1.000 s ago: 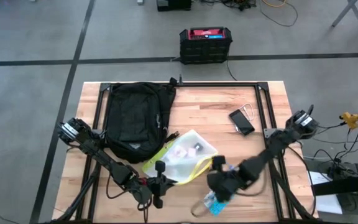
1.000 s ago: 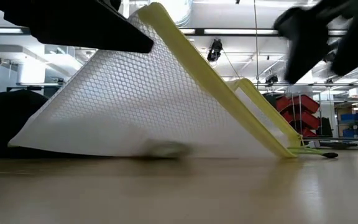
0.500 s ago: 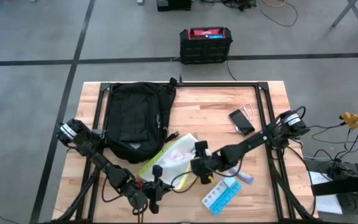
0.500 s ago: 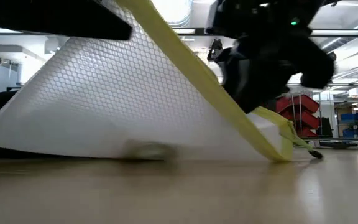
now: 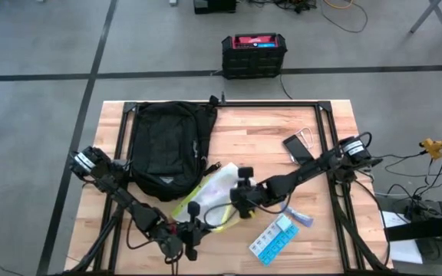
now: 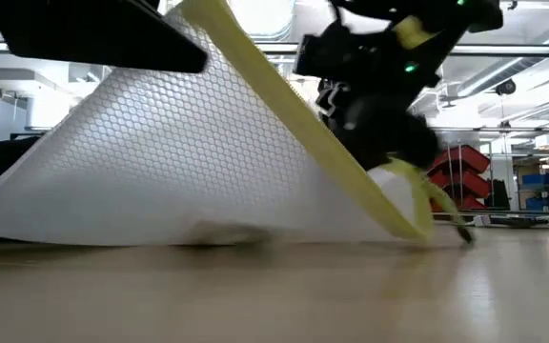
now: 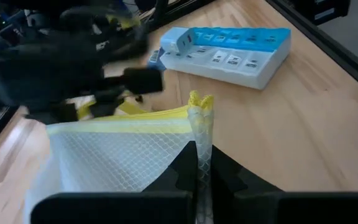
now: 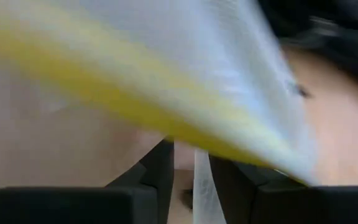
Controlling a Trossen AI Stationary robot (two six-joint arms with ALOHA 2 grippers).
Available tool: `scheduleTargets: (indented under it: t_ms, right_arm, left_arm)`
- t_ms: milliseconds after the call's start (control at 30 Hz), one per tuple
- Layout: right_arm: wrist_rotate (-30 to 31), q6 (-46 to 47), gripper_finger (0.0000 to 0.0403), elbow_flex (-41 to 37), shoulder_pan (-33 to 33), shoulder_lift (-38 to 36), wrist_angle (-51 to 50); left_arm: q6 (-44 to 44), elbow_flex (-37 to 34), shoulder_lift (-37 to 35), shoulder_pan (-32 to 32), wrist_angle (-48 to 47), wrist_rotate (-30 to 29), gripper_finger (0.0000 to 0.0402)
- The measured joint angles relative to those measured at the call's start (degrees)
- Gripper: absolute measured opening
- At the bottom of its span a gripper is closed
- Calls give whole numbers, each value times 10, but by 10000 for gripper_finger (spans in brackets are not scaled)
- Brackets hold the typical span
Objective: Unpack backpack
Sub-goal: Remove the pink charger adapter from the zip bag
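While the left gripper stays clamped on the mesh pouch, the right gripper has swung in and is open at its yellow edge; the backpack lies behind, pouch removal proceeding.

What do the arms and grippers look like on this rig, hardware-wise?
Two dark, slim jointed arms. The left arm and the right arm each end at the shoulder in a round silver-capped joint. Thin black cables run along the links. The left gripper and right gripper each have two flat matte-black fingers. A green indicator light shows on the right arm in the low view.
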Motion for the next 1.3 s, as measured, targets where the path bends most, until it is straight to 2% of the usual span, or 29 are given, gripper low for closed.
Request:
scheduleTargets:
  t_ms: [67, 233, 333, 433, 733, 833, 1000, 1067, 1167, 1300]
  right_arm:
    - [8, 26, 72, 0, -8, 0, 0]
    - [-100, 14, 47, 0, -20, 9, 26]
    - [-74, -12, 31, 0, -19, 30, 69]
    - [-80, -13, 15, 2, -23, 44, 91]
    - [-109, 20, 2, 18, 2, 0, -89]
    - [-117, -31, 3, 18, 20, -25, -89]
    - [-121, -180, 12, 19, 43, -33, -105]
    - [-122, -125, 28, 28, 36, -27, -108]
    - [-134, 61, 68, 38, 18, -22, -100]
    - [-135, 237, 137, 42, 2, -21, -98]
  left_arm:
    - [-5, 0, 0, 0, -1, 0, 0]
    - [-7, 0, 0, -1, -10, 0, 0]
    - [-7, 0, 0, -1, -11, -6, 0]
    - [-10, 0, 0, -1, -13, -15, 0]
    - [-14, 0, 0, -1, -15, -15, 0]
    - [-12, 0, 0, -2, -15, -15, 0]
    - [-12, 0, 1, -1, -15, -15, 0]
    - [-13, 0, 1, -1, -14, -16, 0]
    - [-27, 0, 1, 0, -13, -22, 0]
    - [-65, 0, 1, 0, -11, -70, 0]
